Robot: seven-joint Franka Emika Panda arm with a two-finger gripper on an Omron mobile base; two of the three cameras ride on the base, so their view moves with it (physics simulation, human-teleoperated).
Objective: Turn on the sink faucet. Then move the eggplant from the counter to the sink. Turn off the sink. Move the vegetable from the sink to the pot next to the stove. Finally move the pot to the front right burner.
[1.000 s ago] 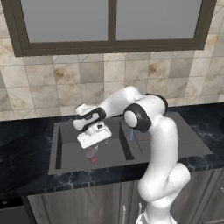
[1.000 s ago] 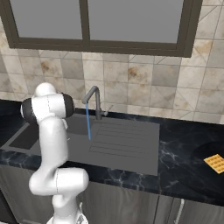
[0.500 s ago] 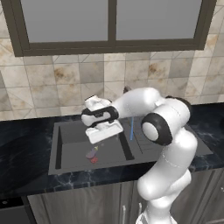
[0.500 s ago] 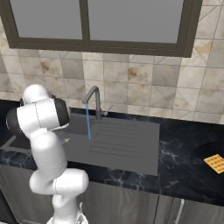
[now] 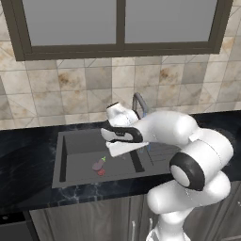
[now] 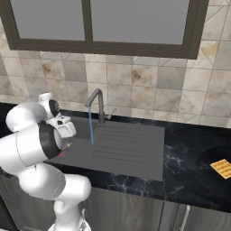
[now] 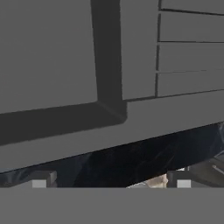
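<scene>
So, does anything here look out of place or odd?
Nothing looks damaged or askew. The faucet is running, a blue stream falling on the sink near its ribbed drainboard. The eggplant lies in the basin beside the red drain mark. The open pincer hovers over the sink, empty. A small orange square lies on the counter.

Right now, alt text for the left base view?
The white arm reaches over the sink, open gripper above the basin. The eggplant lies on the basin floor by the red drain mark; the faucet stands behind.
</scene>
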